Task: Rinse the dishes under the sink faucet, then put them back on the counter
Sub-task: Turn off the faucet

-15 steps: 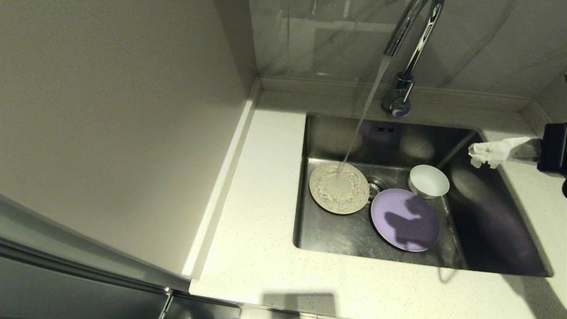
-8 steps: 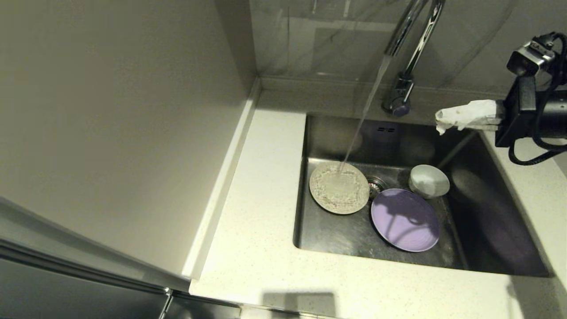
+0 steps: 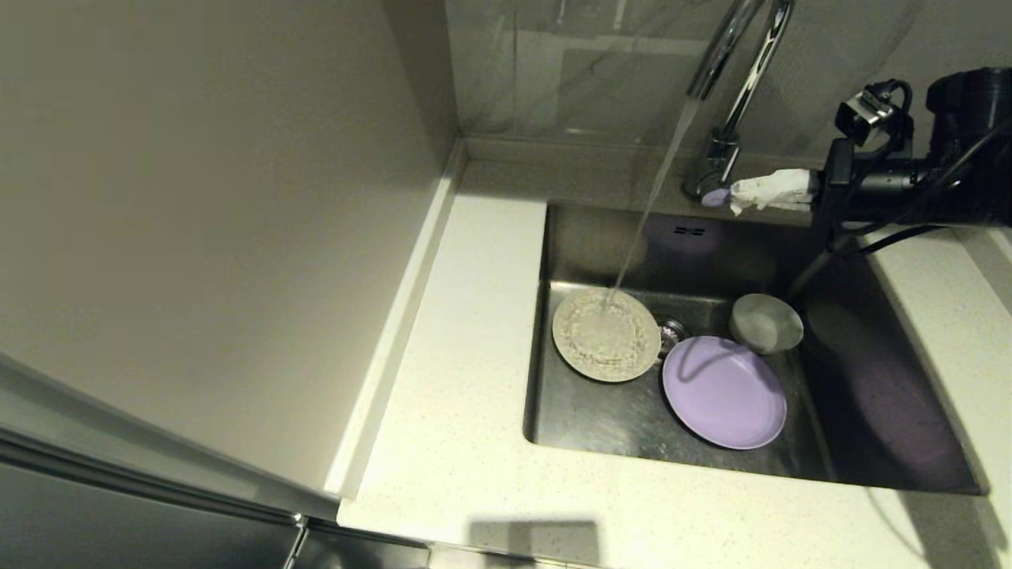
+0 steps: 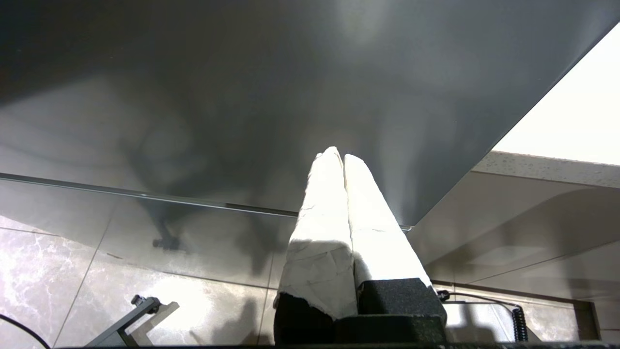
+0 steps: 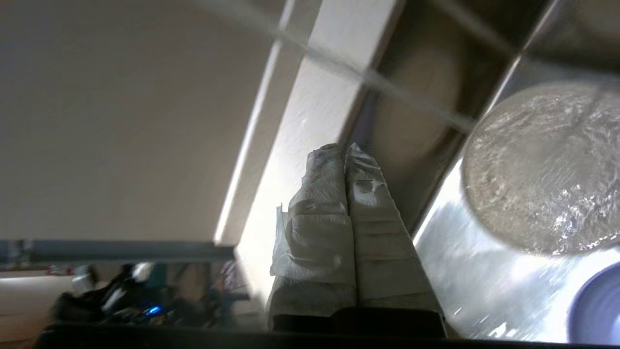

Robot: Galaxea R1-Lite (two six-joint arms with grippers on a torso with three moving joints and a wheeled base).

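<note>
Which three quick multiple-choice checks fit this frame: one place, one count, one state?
1. Where does the water stream land?
A. on the cream shallow plate
B. on the lilac plate
C. in the small white bowl

2. How many dishes lie in the brushed steel sink?
A. one
B. two
C. three

3. How does the right gripper stand?
A. open wide
B. shut, empty
C. shut on a plate

Key: 1 A, the stream from the chrome gooseneck faucet hits the cream plate. 2 C, cream plate, lilac plate and white bowl lie in the sink. 3 B, the right gripper, near the faucet base, has its wrapped fingers pressed together.
</note>
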